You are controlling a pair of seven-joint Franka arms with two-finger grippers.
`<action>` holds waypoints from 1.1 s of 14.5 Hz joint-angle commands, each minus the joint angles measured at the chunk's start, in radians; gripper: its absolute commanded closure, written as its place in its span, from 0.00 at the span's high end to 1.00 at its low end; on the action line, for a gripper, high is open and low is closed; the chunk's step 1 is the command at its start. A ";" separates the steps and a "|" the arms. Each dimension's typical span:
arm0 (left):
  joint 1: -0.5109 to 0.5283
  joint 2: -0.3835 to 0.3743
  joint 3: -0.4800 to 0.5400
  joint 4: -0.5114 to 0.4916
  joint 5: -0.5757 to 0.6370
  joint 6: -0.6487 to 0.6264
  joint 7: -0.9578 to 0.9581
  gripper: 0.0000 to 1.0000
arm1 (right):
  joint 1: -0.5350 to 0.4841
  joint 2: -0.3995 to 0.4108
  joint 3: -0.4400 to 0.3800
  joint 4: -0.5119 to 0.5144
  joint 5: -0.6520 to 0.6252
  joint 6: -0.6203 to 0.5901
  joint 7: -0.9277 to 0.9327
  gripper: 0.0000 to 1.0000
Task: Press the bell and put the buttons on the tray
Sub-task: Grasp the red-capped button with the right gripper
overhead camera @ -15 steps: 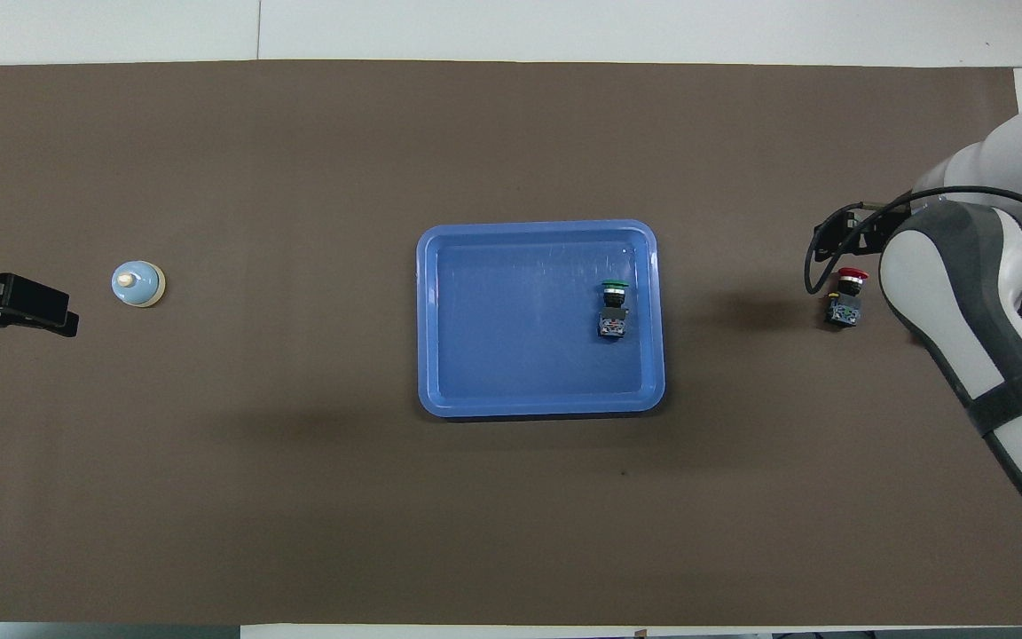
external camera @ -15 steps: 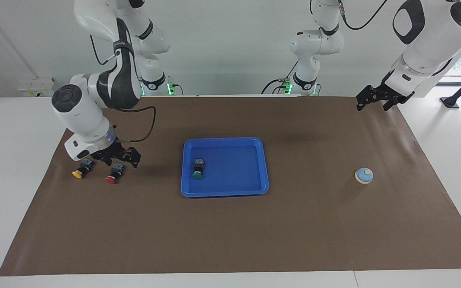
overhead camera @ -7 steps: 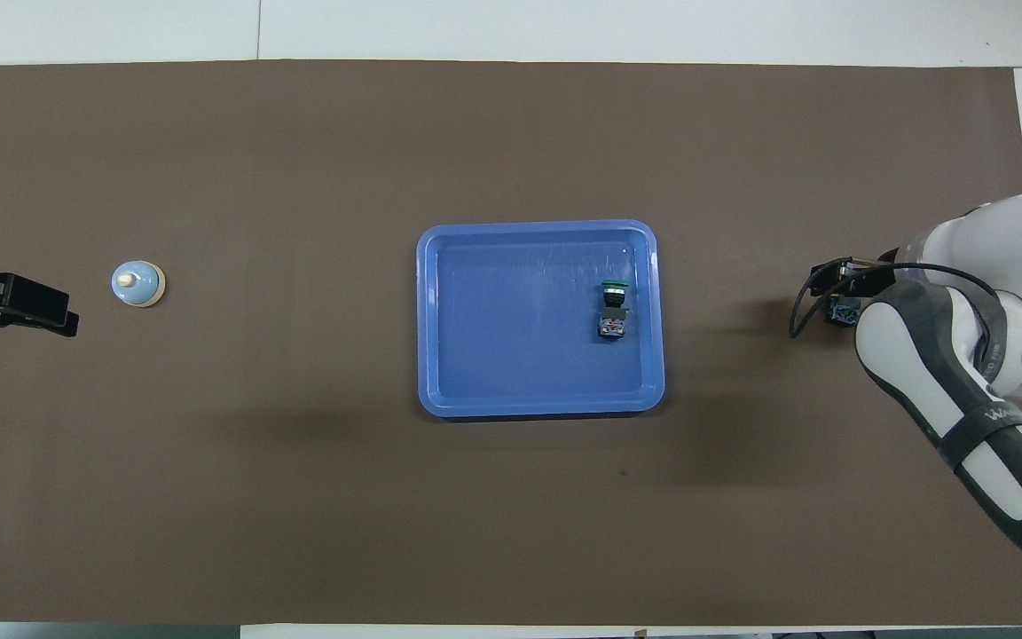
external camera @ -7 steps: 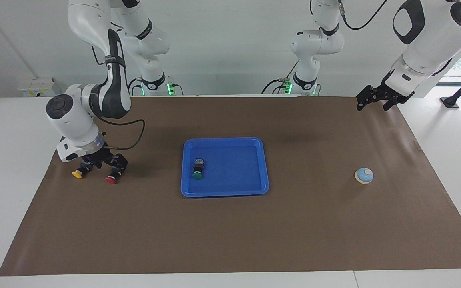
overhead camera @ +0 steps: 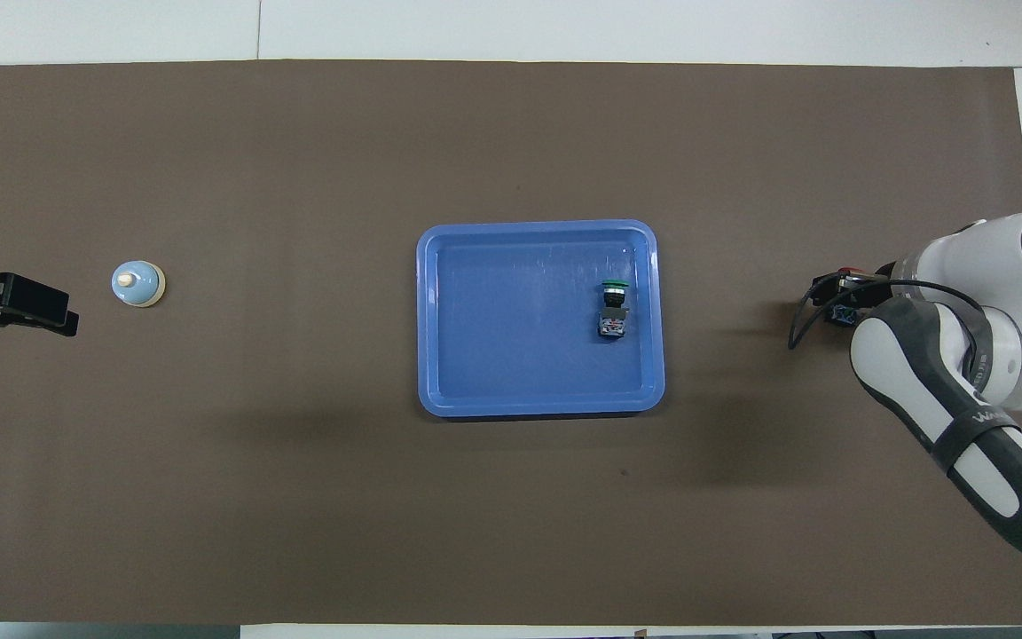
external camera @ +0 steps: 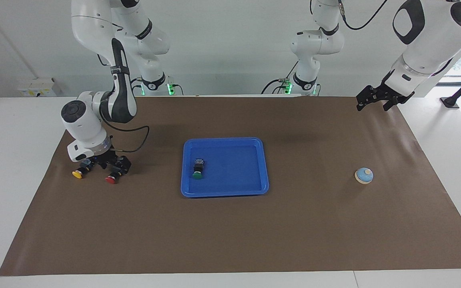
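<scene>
While the left arm waits raised over the middle of the brown paper mat's edge at its own end of the table, the left gripper (external camera: 375, 99) is held well above the surface with its black fingers spread apart and nothing between them. The small light-blue dome bell (external camera: 363, 175) with its cream base rim and pale knob is seen standing on the mat toward that same end, well apart from the gripper.

At the middle of the mat the shallow blue plastic rectangular tray (external camera: 254, 188) with rounded corners is laid flat. Inside it, close to the wall toward the right arm's end, the green-capped push-button switch (external camera: 198, 169) with a black body is seen lying on its side.

Toward the right arm's end of the table, the right gripper (external camera: 108, 165) is lowered to the mat at the black body of the red-capped push-button switch (external camera: 111, 179). Its fingers are set on either side of that body, but whether the switch is actually gripped cannot be told. The yellow-capped push-button switch (external camera: 77, 174) is found just beside the red one, nearer the table's end, lying on the mat.
</scene>
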 commanded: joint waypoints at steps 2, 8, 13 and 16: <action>-0.005 -0.009 0.007 -0.004 -0.006 0.010 -0.007 1.00 | -0.016 0.006 0.013 -0.014 -0.023 0.020 0.013 0.00; -0.004 -0.009 0.007 -0.004 -0.006 0.011 -0.007 1.00 | 0.013 -0.010 0.017 0.130 -0.046 -0.195 0.006 0.00; -0.004 -0.009 0.007 -0.004 -0.006 0.010 -0.006 1.00 | 0.172 0.006 0.023 0.438 -0.026 -0.509 0.040 0.00; -0.004 -0.009 0.007 -0.004 -0.006 0.010 -0.007 1.00 | 0.327 0.026 0.025 0.485 0.009 -0.504 0.176 0.00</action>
